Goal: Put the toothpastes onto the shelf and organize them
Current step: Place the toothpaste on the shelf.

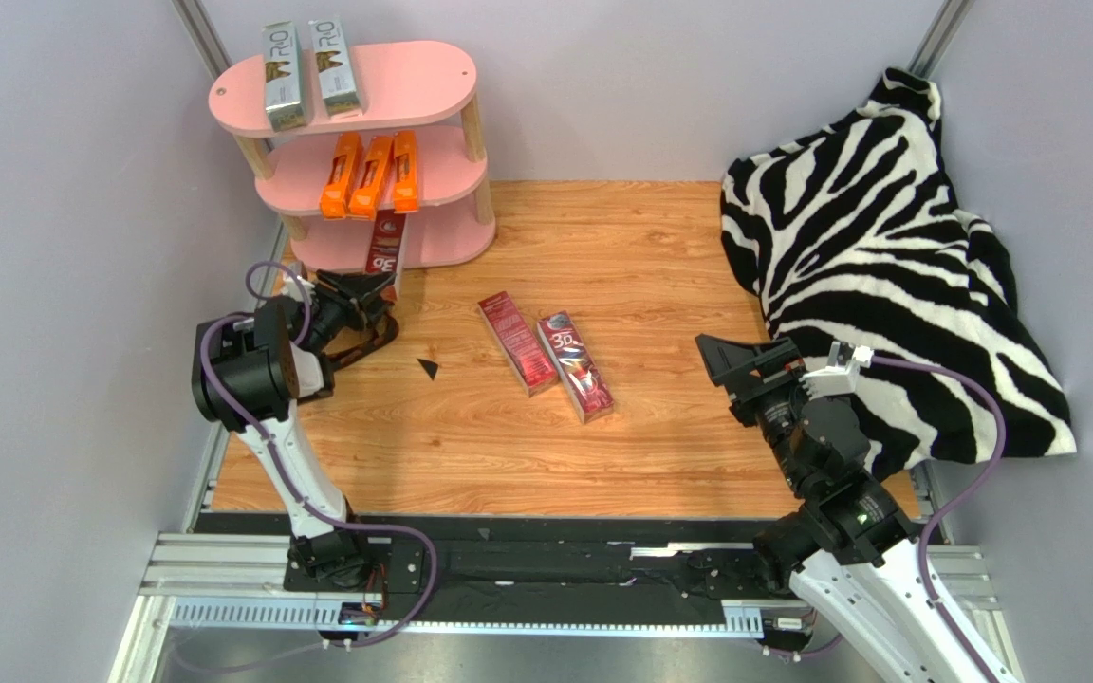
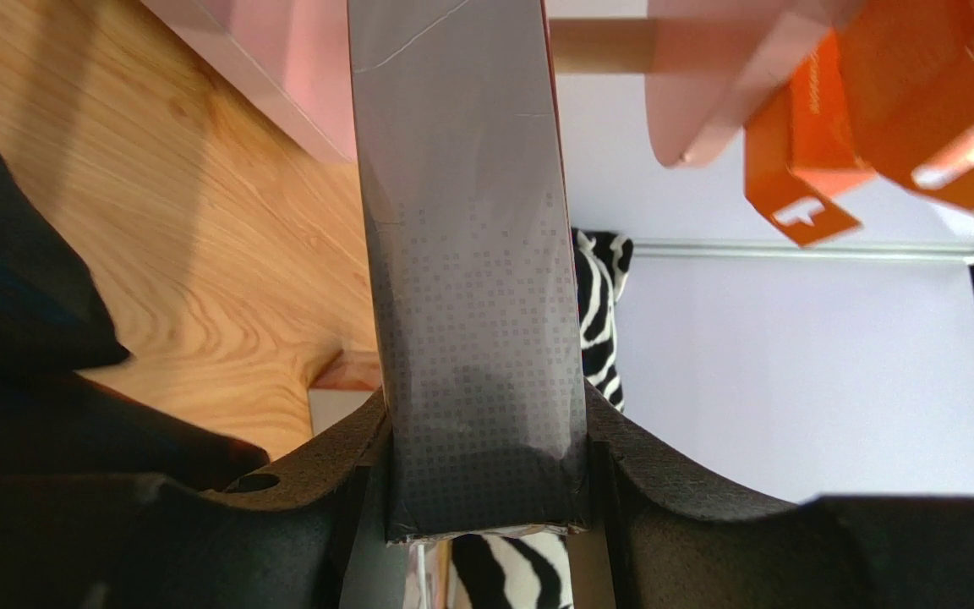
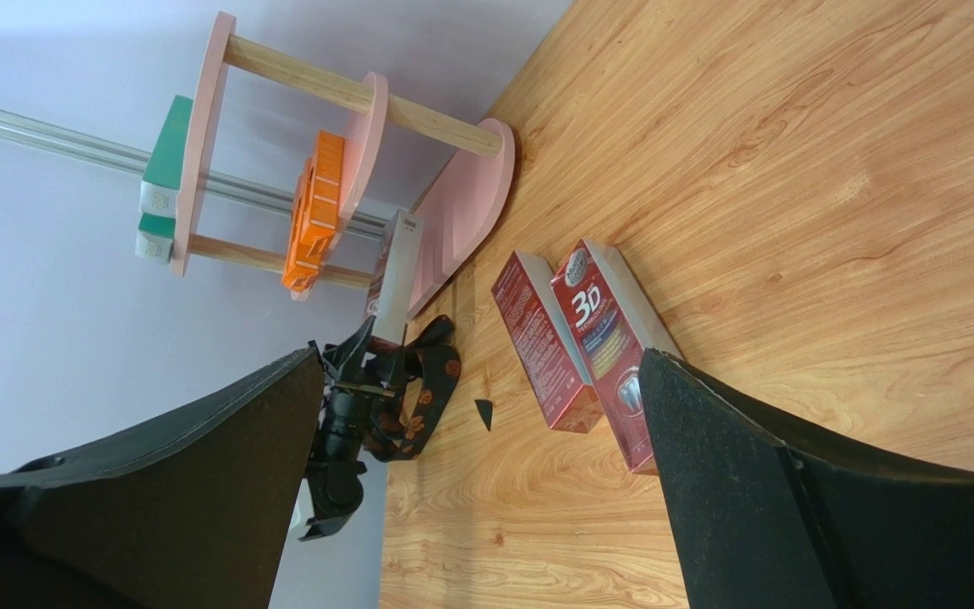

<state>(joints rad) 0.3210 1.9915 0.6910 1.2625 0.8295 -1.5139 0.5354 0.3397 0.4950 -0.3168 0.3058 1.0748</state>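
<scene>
Wood-grain bench between pale grey walls carries the whole job. One dark red carton is clamped at its near end by the left end effector; the left wrist view shows both fingers pressed flat against its sides. Its far end reaches the front of the lowest board of the pink shelf, though whether it rests on that board cannot be told.

Above it, three orange cartons sit side by side on the middle board, and two silver-grey cartons lie together on the top board. Those two tiers look finished.

Out on the bench, well apart from the shelf, two more dark red cartons lie next to each other, untouched. By my reckoning five of eight are placed, one is going in, and two are left for the bottom tier.

Farther right, the right end effector hangs spread wide and empty, just beside the zebra-print cloth.
</scene>
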